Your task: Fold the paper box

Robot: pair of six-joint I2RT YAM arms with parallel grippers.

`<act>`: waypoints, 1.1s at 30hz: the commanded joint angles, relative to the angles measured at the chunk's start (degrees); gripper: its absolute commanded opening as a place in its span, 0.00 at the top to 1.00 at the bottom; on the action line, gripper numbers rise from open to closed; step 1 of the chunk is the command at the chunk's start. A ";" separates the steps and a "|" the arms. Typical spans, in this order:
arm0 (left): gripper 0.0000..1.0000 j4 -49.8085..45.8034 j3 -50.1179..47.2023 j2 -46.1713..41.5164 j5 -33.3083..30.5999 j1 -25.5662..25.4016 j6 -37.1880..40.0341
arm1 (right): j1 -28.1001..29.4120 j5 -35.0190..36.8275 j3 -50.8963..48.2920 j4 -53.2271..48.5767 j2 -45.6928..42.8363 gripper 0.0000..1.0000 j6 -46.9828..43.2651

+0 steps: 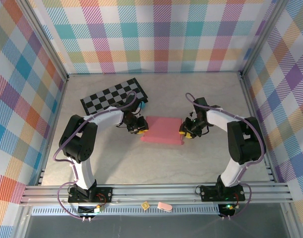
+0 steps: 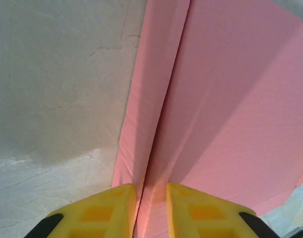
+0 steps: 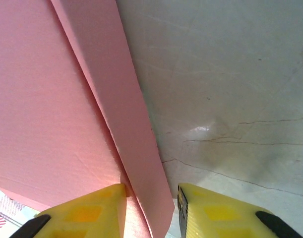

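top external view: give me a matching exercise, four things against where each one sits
Things:
1 pink thin cardboard paper box
2 black-and-grey checkered board
3 left gripper
4 right gripper

Places:
a at the box's right edge
b far side, left of the box
c between the two grippers
d at the box's left edge

Pairs: 1-c, 2-b, 3-d, 4-a

The left arm (image 1: 79,141) and right arm (image 1: 245,141) have black joints, white link shells and looping purple cables (image 1: 55,154). The left pincer (image 2: 151,208) and right pincer (image 3: 151,210) have blocky yellow fingers with black outer patches.
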 commanded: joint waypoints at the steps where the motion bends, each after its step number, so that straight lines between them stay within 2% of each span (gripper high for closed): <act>1: 0.78 -1.06 -1.60 0.81 -1.13 -0.58 0.63 | 0.34 2.43 -1.86 -1.66 1.33 0.68 -0.27; 10: 0.90 -0.41 -2.30 0.73 -1.13 -1.10 0.28 | 0.34 2.38 -1.61 -1.44 1.49 0.74 0.08; 14: 0.92 -0.91 -1.89 0.22 -1.30 -1.17 0.47 | 0.26 2.69 -1.48 -1.86 1.17 0.76 0.08; 16: 0.89 -1.84 -1.16 -0.41 -1.77 -1.26 0.73 | 0.34 2.86 -1.52 -1.94 1.09 0.76 0.07; 18: 0.79 -2.64 -0.28 -1.90 -2.69 -1.26 0.76 | 0.33 2.95 -1.52 -2.07 1.05 0.76 0.08; 24: 0.67 -5.40 2.23 -4.74 -3.54 -0.22 1.53 | 0.33 2.95 -1.33 -2.23 1.09 0.76 -0.12; 29: 0.66 -1.08 0.33 -1.54 2.87 1.20 2.07 | 0.28 2.74 -0.91 -2.25 1.20 0.76 -0.04; 33: 0.69 3.06 -1.18 0.13 4.88 0.94 1.38 | 0.29 2.26 -0.40 -2.44 1.42 0.76 -0.13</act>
